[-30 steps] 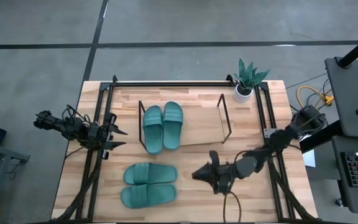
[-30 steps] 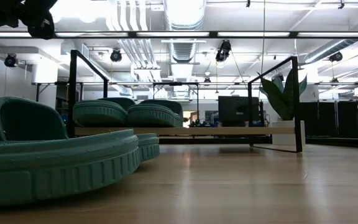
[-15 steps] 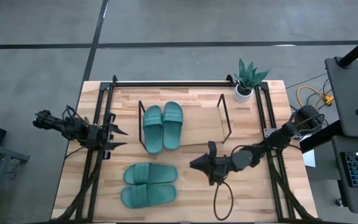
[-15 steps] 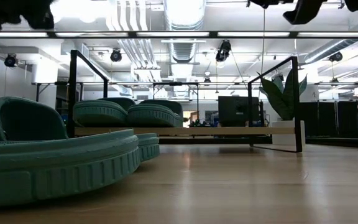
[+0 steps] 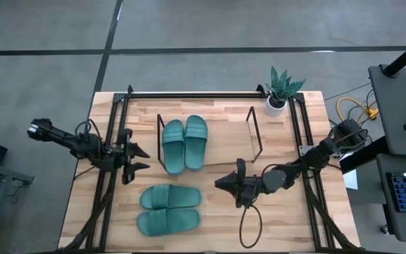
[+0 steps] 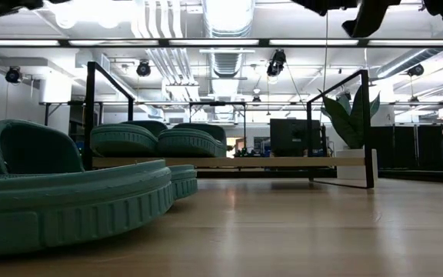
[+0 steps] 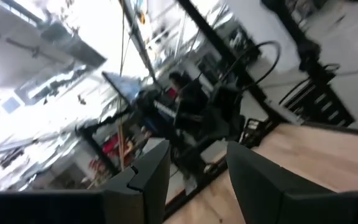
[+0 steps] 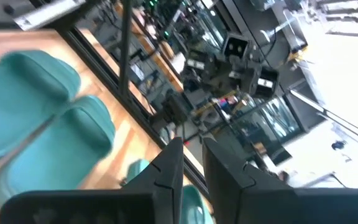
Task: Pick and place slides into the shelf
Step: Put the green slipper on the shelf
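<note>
My right gripper [image 5: 220, 185] hangs above the table, just right of the two slides on the table [image 5: 168, 209], not touching them; its fingers [image 8: 166, 163] are close together with only a thin gap, and they pinch nothing; the gripper points left, toward those slides. These two slides lie side by side at the near part of the table, one nearer than the other; their long way runs left to right. The other two slides in the shelf [image 5: 184, 144] sit side by side at its left end; their long way runs near to far. The shelf [image 5: 255, 134] stands in the far middle of the table. My left gripper [image 5: 141, 159] is moving and turning at the left side, left of the shelf, pointing right; its fingers [image 7: 138, 177] are spread a bit and hold nothing.
</note>
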### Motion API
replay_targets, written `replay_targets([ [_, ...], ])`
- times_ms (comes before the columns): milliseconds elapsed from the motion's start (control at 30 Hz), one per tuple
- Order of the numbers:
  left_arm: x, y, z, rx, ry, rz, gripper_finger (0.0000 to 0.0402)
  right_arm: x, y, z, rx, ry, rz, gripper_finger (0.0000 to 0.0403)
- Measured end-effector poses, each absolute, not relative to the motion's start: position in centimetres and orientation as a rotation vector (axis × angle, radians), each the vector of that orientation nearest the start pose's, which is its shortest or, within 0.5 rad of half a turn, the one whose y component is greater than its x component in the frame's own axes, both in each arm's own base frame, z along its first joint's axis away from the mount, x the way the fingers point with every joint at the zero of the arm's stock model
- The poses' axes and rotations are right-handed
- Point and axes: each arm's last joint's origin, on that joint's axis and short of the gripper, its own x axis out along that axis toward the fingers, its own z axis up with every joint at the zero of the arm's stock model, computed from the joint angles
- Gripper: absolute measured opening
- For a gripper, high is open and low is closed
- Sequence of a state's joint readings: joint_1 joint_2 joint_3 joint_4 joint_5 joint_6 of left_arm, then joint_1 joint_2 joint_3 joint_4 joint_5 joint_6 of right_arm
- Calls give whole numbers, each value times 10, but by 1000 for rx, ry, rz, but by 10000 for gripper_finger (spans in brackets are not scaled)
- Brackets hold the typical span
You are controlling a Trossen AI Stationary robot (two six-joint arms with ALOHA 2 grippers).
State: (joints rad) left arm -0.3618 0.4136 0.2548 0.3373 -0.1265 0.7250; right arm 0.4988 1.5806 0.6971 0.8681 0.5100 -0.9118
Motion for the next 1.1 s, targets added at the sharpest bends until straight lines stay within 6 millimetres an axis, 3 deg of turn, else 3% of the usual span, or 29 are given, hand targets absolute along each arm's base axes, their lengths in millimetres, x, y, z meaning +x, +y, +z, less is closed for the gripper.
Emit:
replay_targets([
  [167,135,-46,267,676,-177,-143,144,286,137,215,-927,49,-70,52],
  [333,159,-55,277,596,37,-225,148,286,137,215,-953,51,-71,52],
  [533,184,-67,275,621,329,-297,182,286,136,215,-959,64,-95,52],
  [667,198,-77,274,695,491,-224,187,285,135,215,-948,91,-143,52],
  [833,203,-94,281,699,610,-212,187,285,134,215,-949,107,-175,52],
  [1100,192,-115,273,563,848,-136,187,285,134,215,-949,107,-175,52],
])
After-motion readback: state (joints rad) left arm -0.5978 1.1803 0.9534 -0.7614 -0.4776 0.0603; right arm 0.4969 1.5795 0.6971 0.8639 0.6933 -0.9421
